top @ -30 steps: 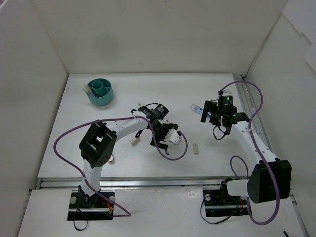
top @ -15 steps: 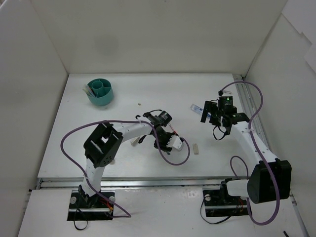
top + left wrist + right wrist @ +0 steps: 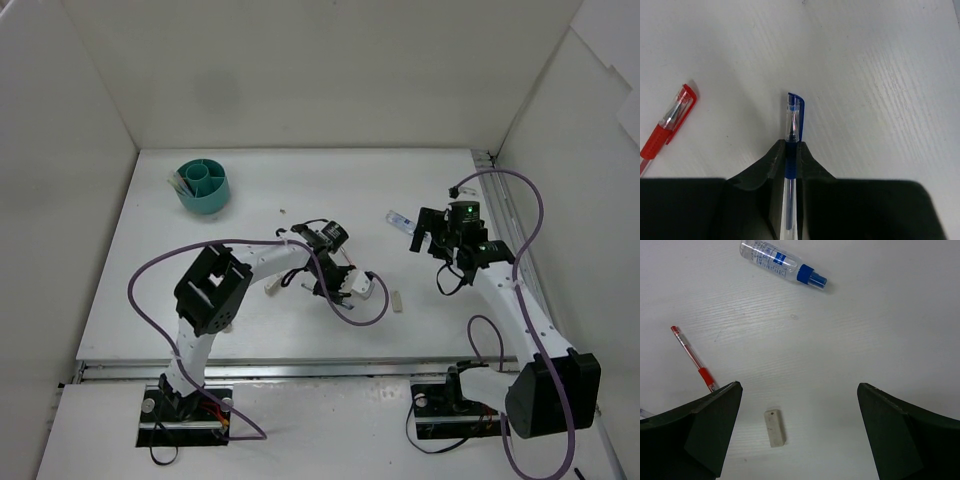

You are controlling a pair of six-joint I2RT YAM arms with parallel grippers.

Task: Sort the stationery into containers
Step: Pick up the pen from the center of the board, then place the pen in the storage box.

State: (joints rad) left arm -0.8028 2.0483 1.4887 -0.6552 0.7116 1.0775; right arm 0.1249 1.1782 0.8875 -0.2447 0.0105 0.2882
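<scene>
A blue pen [image 3: 794,117] lies on the white table, and my left gripper [image 3: 791,146] is shut on its barrel, with the cap end sticking out past the fingertips. To its left lies a red pen [image 3: 667,127]. In the top view the left gripper [image 3: 344,284] is low over the middle of the table. My right gripper [image 3: 799,386] hangs open above a beige eraser [image 3: 774,427]. Beyond it lies the blue-white tube [image 3: 782,262]. The red pen [image 3: 692,357] is at its left. The teal cup [image 3: 204,186] stands far back left.
The eraser [image 3: 397,300] lies between the two arms, and the tube [image 3: 400,219] is just left of the right gripper [image 3: 426,234]. Another small beige piece [image 3: 270,288] lies beside the left arm. White walls enclose the table on three sides.
My left gripper came down and closed on the blue pen. The right arm shifted slightly to the right, its jaws still wide.
</scene>
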